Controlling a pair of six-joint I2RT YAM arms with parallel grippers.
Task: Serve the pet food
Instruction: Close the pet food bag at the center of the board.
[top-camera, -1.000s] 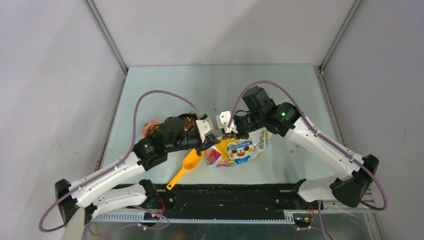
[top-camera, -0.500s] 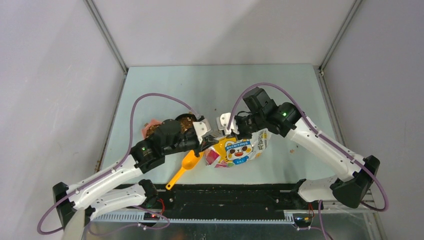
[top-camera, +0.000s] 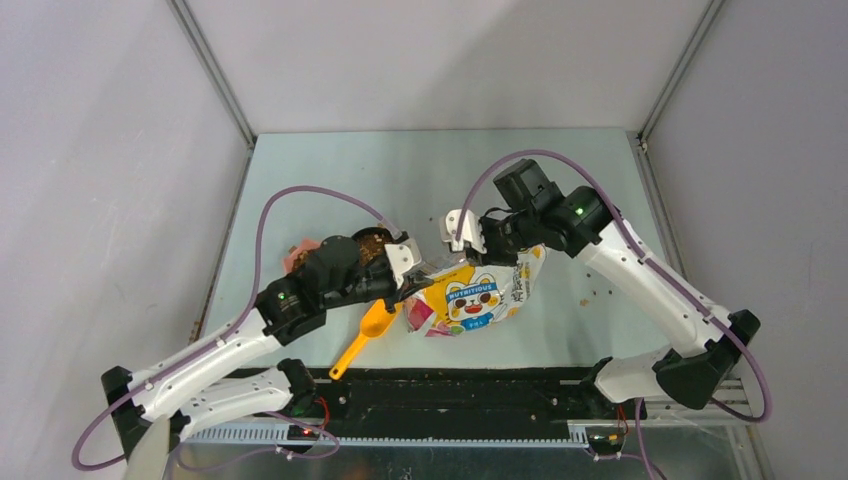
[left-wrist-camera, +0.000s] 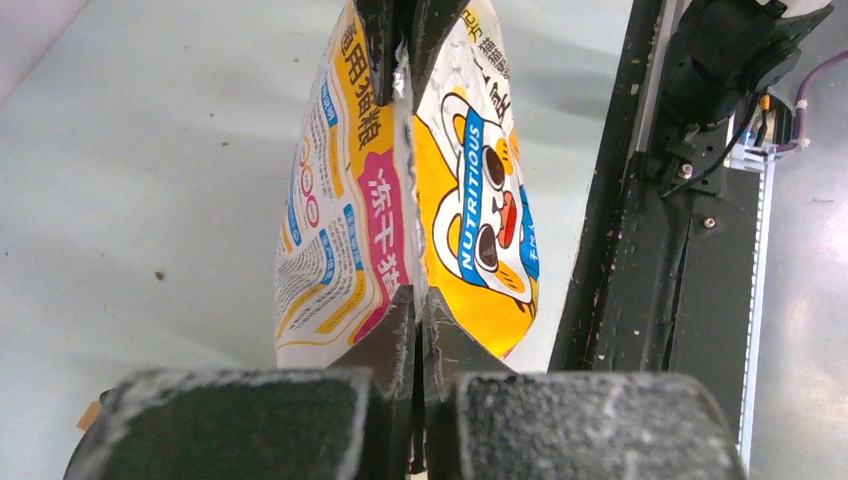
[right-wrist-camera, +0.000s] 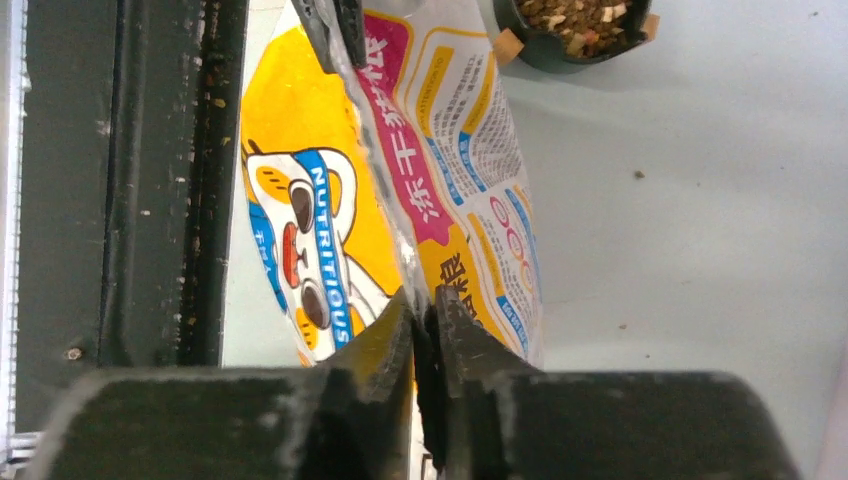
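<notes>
The pet food (top-camera: 375, 240) is brown kibble in a dark bowl (right-wrist-camera: 560, 50) left of centre. A yellow-white cat-printed bag (top-camera: 480, 292) hangs edge-up between both grippers. My left gripper (top-camera: 408, 275) is shut on the bag's left end (left-wrist-camera: 417, 300). My right gripper (top-camera: 465, 235) sits at the opposite end (right-wrist-camera: 425, 300). Its jaws stand slightly parted, with the bag's top seam (right-wrist-camera: 400, 240) still lying between the tips. Whether the bag holds more kibble is hidden.
A yellow scoop (top-camera: 372, 325) lies on the table below the left gripper, handle toward the black rail (top-camera: 450, 390). A pink object (top-camera: 296, 256) lies left of the bowl. A few loose pellets (top-camera: 590, 298) lie right of the bag.
The right gripper has moved back-right, and its jaws have loosened from a tight grip. The bag has tipped and shifted with it. The left arm has stayed nearly still.
</notes>
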